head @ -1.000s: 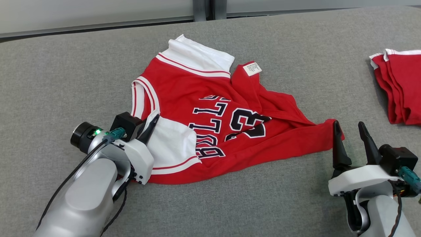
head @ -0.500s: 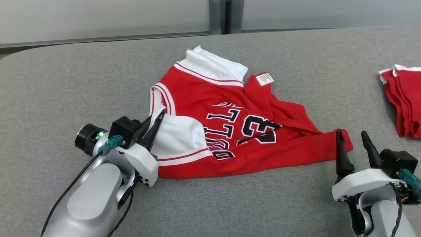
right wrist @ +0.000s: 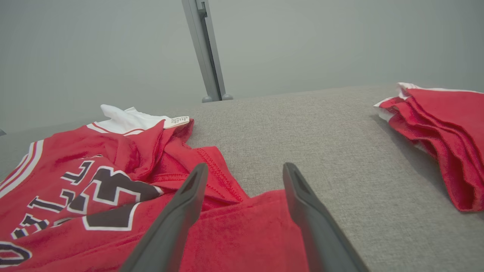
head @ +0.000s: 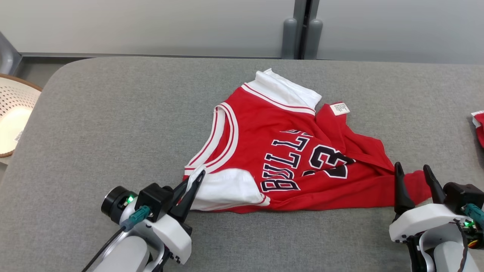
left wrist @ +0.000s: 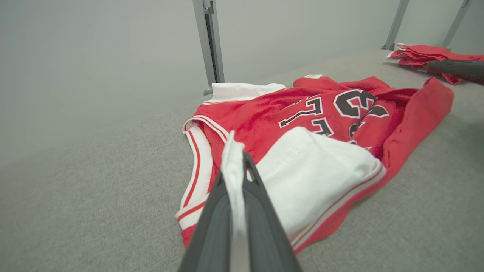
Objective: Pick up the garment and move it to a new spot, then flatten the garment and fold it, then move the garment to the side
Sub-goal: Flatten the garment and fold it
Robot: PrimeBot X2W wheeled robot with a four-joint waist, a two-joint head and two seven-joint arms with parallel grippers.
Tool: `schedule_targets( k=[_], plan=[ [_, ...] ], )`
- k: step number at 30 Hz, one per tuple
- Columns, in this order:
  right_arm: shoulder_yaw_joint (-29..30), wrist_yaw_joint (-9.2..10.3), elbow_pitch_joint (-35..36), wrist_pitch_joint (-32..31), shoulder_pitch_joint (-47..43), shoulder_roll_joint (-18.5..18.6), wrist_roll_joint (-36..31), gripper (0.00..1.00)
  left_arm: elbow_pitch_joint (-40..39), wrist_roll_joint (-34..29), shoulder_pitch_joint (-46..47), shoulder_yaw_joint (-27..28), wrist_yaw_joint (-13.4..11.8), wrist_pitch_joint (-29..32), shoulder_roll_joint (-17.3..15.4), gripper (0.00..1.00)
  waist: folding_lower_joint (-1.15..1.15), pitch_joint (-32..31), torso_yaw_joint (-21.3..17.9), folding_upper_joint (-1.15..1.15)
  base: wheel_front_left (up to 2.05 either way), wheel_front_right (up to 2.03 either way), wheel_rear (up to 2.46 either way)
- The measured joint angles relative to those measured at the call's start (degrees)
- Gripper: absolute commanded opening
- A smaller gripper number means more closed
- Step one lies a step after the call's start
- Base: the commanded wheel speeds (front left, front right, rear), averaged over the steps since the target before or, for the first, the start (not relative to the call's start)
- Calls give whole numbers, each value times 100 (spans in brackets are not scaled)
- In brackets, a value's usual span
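Matt cloth jersey on coarse woven tabletop.

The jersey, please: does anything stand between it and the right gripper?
Nothing visible does. The right gripper hangs with its jaws open directly over the red corner of the jersey. The folded red pile lies apart, farther to the right.
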State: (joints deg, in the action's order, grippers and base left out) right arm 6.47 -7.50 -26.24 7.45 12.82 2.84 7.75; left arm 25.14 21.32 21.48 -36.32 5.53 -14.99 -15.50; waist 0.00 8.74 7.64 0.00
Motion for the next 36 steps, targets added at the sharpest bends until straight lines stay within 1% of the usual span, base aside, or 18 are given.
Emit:
schedule_targets(
  k=[3,4,5,6,9,17,22,28,33,36],
  plan=[
    [-11,0,-15,-26,-37,-2,8,100,58,43,-182,-37,15,0,-18,1,0,-104,126,0,0,0,0],
    [-16,1,-23,-35,-60,-1,22,100,93,56,-229,-45,16,0,-19,19,0,-136,166,0,0,0,0],
    [-18,0,-32,-40,-82,-1,23,100,125,67,-268,-46,16,0,-13,71,0,-166,202,0,0,0,0],
    [-23,0,-42,-41,-98,-1,35,100,154,127,-309,-9,-2,0,-1,100,0,-195,237,0,0,0,0],
    [-54,0,-59,-42,-109,-1,56,100,168,219,-385,127,-67,1,29,100,0,-276,311,0,0,0,0],
    [-110,0,-79,-43,-158,0,81,100,-156,427,-745,800,-259,0,237,100,0,-393,366,0,0,0,0],
    [-154,0,-87,-43,-212,-1,122,100,-265,455,-1067,1015,-240,0,428,100,0,-424,336,0,0,0,0],
    [-182,0,-88,-58,-228,-1,129,100,-194,261,-1111,937,-85,0,513,100,0,-415,302,0,0,0,0],
    [-248,0,-54,-93,-218,-1,119,100,134,-46,-821,550,48,40,444,100,0,-348,221,0,0,0,0],
    [-268,1,-29,-101,-211,-1,111,100,399,-176,-627,346,78,125,432,100,0,-278,150,0,0,0,0]
  ],
)
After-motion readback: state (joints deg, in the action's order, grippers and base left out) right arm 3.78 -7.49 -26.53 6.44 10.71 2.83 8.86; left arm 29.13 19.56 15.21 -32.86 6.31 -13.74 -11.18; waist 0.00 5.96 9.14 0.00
